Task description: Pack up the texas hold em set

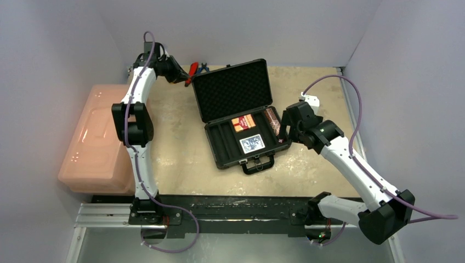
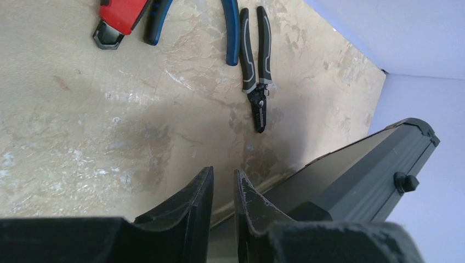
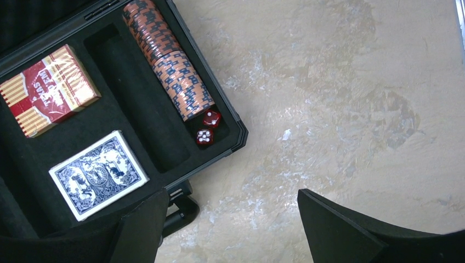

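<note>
The black case (image 1: pixel 217 147) lies open mid-table with its foam-lined lid (image 1: pixel 233 90) upright. In the right wrist view its base (image 3: pixel 131 109) holds a red deck (image 3: pixel 49 90), a blue deck (image 3: pixel 98 174), two reddish chip rolls (image 3: pixel 170 60) end to end in the right slot, and two red dice (image 3: pixel 208 127) at that slot's near end. My right gripper (image 3: pixel 233 200) is open and empty, above the table by the case's front right corner and handle (image 3: pixel 178 211). My left gripper (image 2: pixel 224 172) is nearly shut on nothing, behind the lid's outer face (image 2: pixel 356 175).
Black pliers (image 2: pixel 257 71), blue-handled pliers (image 2: pixel 231 27) and a red tool (image 2: pixel 120 13) lie on the table behind the lid. A large pink bin (image 1: pixel 96 142) stands at the table's left edge. White walls enclose the table on three sides.
</note>
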Robot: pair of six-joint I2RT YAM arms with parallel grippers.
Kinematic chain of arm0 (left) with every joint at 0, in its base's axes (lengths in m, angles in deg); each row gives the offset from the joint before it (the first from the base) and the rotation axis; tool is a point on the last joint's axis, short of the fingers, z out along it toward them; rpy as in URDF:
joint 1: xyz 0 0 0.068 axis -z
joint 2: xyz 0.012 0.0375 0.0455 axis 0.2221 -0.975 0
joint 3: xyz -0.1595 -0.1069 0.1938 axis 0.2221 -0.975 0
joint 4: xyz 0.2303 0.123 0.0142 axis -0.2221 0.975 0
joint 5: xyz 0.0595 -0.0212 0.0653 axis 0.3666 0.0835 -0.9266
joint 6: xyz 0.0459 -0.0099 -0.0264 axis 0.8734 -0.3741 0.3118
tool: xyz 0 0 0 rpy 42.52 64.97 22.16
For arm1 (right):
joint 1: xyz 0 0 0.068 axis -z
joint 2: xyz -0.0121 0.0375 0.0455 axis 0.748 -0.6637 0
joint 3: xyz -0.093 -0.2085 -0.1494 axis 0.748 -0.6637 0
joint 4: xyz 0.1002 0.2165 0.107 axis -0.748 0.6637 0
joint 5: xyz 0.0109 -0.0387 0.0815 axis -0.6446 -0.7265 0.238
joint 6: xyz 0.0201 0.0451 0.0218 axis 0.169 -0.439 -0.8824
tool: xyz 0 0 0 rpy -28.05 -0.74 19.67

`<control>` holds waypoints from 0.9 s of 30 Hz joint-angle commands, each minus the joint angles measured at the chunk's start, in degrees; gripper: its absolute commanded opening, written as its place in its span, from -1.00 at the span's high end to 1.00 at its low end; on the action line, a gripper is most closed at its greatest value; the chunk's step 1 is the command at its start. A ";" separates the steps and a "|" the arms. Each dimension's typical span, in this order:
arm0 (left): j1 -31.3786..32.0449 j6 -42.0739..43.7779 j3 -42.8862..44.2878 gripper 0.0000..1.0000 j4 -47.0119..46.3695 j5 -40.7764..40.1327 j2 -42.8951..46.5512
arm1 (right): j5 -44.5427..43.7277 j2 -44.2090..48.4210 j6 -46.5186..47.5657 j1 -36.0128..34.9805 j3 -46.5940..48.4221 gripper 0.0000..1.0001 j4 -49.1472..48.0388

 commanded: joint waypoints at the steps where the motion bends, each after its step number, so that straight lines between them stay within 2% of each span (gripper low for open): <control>1: 1.19 -0.48 2.44 0.62 -2.57 2.82 -1.23 | -0.97 -0.43 0.98 0.17 1.83 -0.82 -1.19; 14: 6.29 -0.16 2.33 0.65 -6.88 10.35 -3.03 | -1.58 -1.23 4.51 0.12 2.87 -0.79 -3.04; 27: 8.39 1.15 -2.68 0.67 -8.89 12.87 1.19 | -0.82 -1.14 5.12 0.17 2.59 -0.77 -4.30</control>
